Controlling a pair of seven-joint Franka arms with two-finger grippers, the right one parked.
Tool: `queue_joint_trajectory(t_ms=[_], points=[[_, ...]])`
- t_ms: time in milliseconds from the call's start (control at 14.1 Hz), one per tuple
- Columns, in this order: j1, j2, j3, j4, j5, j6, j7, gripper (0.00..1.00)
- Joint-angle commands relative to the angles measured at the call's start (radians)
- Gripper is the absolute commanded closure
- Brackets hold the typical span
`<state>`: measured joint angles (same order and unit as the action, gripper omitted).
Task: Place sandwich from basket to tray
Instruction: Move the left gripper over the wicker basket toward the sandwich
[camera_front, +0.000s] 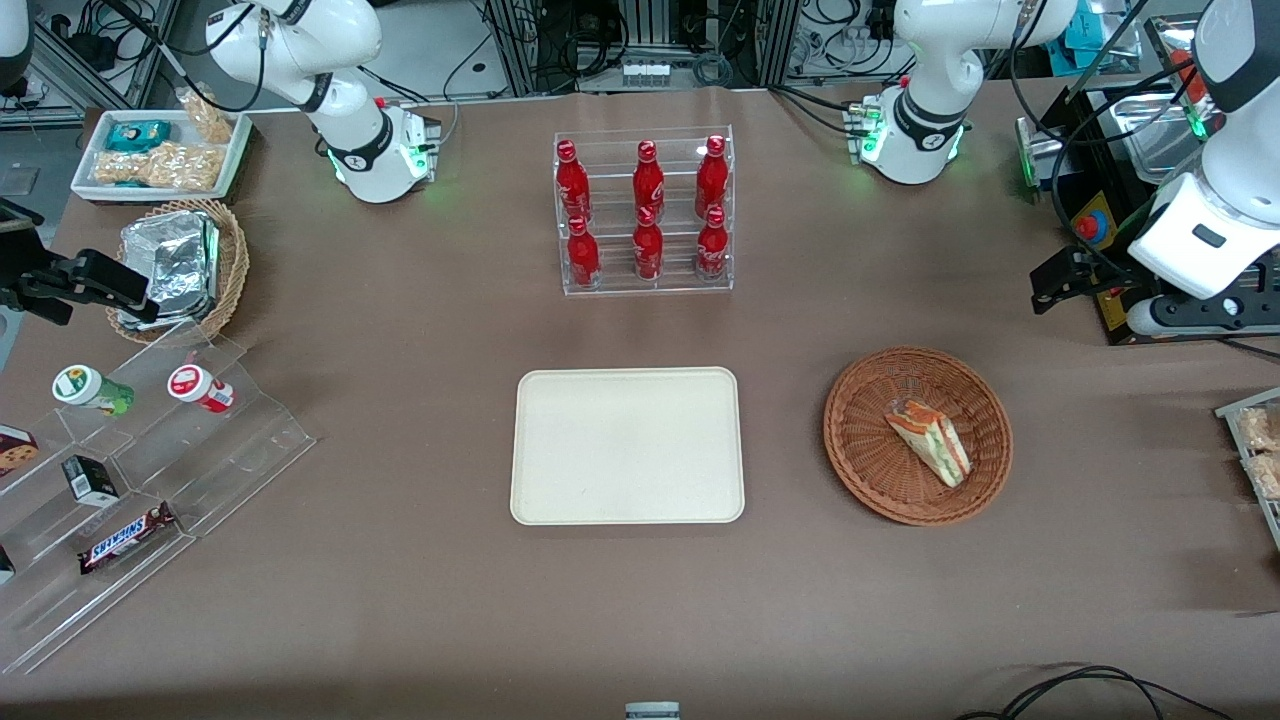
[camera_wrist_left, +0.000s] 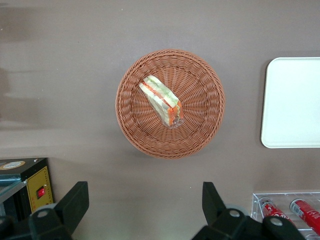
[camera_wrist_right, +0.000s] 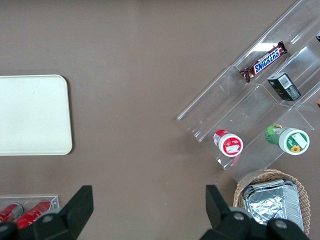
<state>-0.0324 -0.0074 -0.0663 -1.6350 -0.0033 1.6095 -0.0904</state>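
Front view high above the table (camera_front: 400, 560), looking down; left wrist view straight down on basket (camera_wrist_left: 170, 103), sharing tray (camera_wrist_left: 292, 102), with gripper (camera_wrist_left: 145, 210) wide.

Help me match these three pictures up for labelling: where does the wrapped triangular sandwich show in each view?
Front view: the wrapped triangular sandwich lies in the reddish-brown woven wicker basket, beside the cream-beige rectangular plastic tray.
Left wrist view: sandwich in the basket, with the open left claw high above the table.
Right wrist view: not in it.
Shared landmark: the tray.
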Motion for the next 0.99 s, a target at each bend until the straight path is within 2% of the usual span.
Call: queue_joint_trajectory(t_ms=[0, 638, 921], points=[[0.002, -0.003, 0.002, 0.015, 0.005, -0.031, 0.024, 0.00], [-0.006, 0.018, 0.000, -0.044, 0.005, -0.056, 0.008, 0.00], [-0.020, 0.088, -0.006, -0.124, 0.009, 0.048, -0.113, 0.00]])
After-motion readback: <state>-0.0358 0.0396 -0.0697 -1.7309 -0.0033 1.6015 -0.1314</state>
